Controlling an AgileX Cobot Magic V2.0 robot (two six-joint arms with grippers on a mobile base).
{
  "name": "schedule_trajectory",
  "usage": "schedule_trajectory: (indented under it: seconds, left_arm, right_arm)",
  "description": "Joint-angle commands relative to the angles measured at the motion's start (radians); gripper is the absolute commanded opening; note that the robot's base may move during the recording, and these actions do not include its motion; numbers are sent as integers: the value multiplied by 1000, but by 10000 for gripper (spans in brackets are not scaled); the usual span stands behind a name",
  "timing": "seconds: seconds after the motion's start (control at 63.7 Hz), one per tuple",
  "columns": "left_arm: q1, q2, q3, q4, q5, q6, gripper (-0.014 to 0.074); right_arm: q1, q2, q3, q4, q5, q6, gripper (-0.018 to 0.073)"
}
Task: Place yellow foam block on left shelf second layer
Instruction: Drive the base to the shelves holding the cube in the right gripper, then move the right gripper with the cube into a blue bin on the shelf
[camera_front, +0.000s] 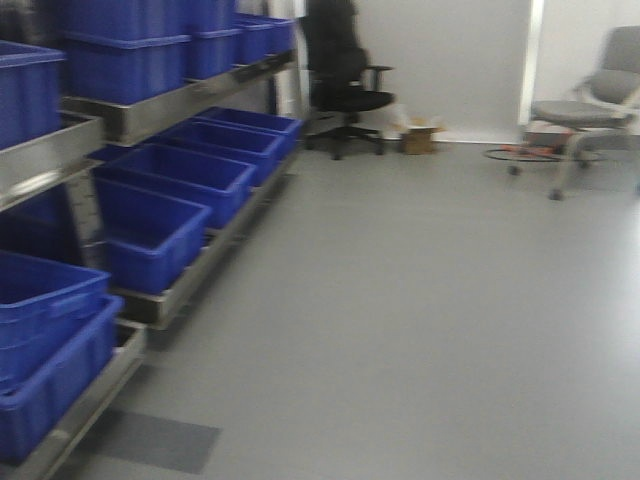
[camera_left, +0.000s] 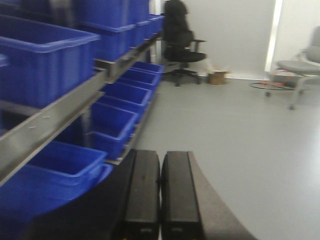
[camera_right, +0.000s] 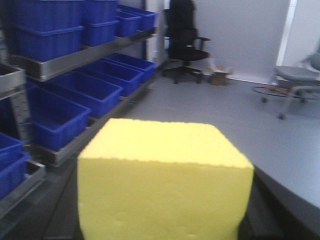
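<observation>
Yellow foam block (camera_right: 162, 175) sits gripped in right tool (camera_right: 162, 231), left tool (camera_left: 160, 200) pinched closed with nothing in it; approach left shelf (camera_front: 150, 112) second layer squarely, grip firm, clearing blue bins (camera_front: 170, 180).

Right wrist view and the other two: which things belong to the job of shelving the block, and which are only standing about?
For the job: block; left shelf; blue bins.
Standing about: black chair; grey chair; cardboard box; left gripper, shut and empty.
</observation>
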Motion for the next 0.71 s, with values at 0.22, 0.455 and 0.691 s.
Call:
schedule_trajectory:
  seconds: [0.22,0.455,0.691]
  left_arm:
    - [-1,4,26,-7,-87,-4,136]
    - [-1,4,26,-7,-87,-4,136]
    - [-1,4,26,-7,-87,-4,136]
  right_arm:
    - [-7,5,-24,-8,-91,-9,326]
    - [-7,5,-24,-8,-91,-9,326]
    - [-5,5,-24,-8,-91,-9,326]
